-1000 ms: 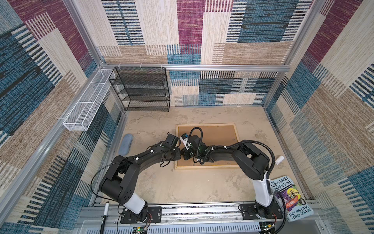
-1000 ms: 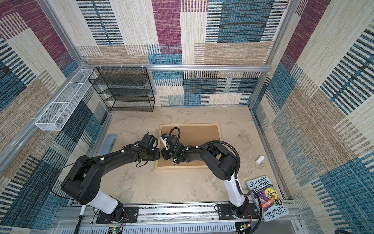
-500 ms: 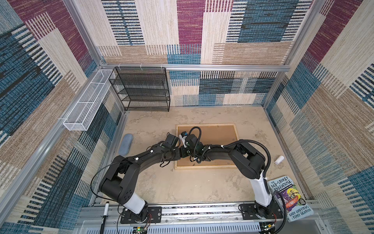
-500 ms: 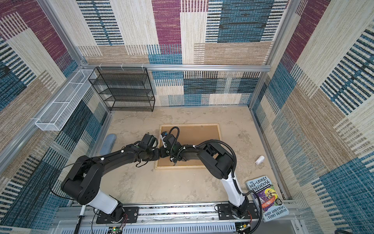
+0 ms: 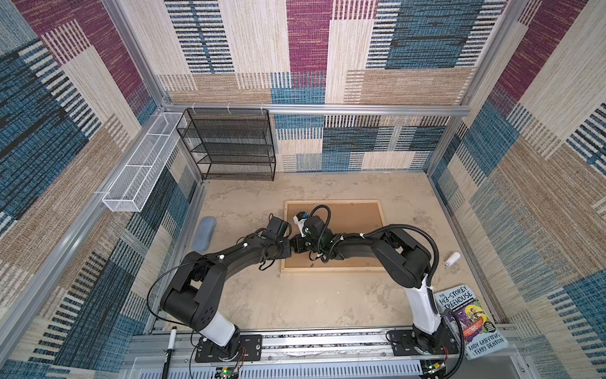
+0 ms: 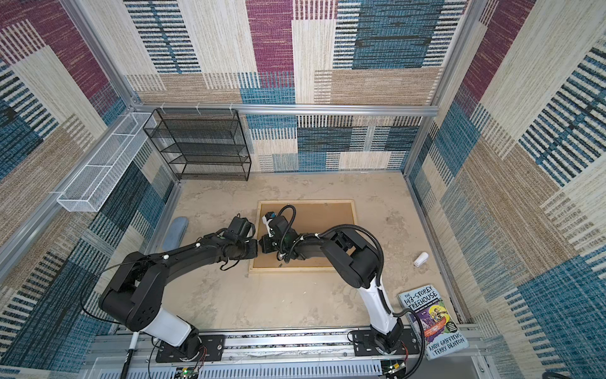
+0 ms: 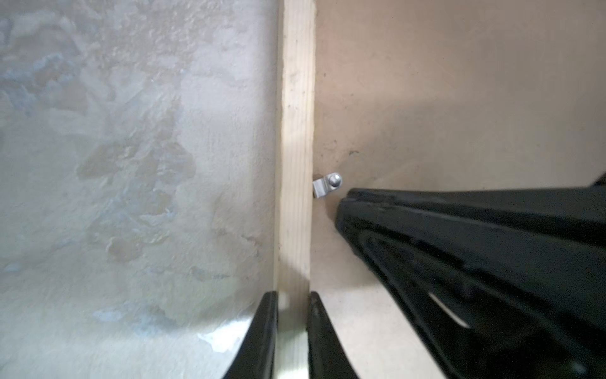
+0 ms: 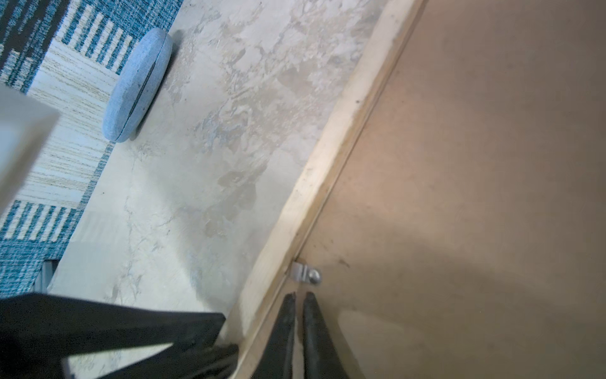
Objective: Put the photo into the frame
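Frame (image 5: 331,269) flat on mottled beige table (image 5: 295,305), patchwork carpet walls (image 5: 308,49)

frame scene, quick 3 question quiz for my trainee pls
1. True or false: the left pincer straddles a wooden rail of the frame.
2. What sits just beyond the right pincer tips? A) metal clip B) pen C) coin
3. What colour is the oval case lying left of the frame in both top views?
Key: 1 true; 2 A; 3 light blue.
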You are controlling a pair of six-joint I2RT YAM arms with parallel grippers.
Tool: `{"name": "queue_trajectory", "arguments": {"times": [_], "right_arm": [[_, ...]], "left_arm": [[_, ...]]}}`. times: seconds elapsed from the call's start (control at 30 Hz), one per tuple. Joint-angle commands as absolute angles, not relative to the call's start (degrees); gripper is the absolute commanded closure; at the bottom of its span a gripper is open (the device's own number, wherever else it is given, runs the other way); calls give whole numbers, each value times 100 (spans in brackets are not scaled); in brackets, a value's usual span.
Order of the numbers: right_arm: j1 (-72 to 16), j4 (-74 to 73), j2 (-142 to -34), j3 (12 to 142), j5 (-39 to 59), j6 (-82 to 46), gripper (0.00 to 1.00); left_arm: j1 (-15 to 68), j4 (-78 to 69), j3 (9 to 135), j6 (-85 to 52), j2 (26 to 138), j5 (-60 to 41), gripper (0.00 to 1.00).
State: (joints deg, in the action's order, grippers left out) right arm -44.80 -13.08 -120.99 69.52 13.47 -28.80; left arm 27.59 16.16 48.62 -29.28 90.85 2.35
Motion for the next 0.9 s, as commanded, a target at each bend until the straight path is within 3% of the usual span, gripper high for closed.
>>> {"name": "queue_trajectory", "arguments": {"times": [0.0, 0.13, 0.27, 0.87], "right_arm": [[-4239, -666, -12085, 6838, 1992, -3022, 81], [-4131, -681, -12169, 6913, 2628, -2955, 73], [-4122, -696, -12383, 7095, 3186, -2925, 73], [-4111, -985, -12647, 7246, 2759, -3321, 95]], "left_arm": [[2716, 1902, 4890, -2978, 9068, 282, 77], [2698, 1907, 4952, -2962, 9130, 277, 77], [2681, 1890, 4974, -2936, 9175, 315, 77], [2663, 1775, 4843, -2865, 9040, 141, 83]]}}
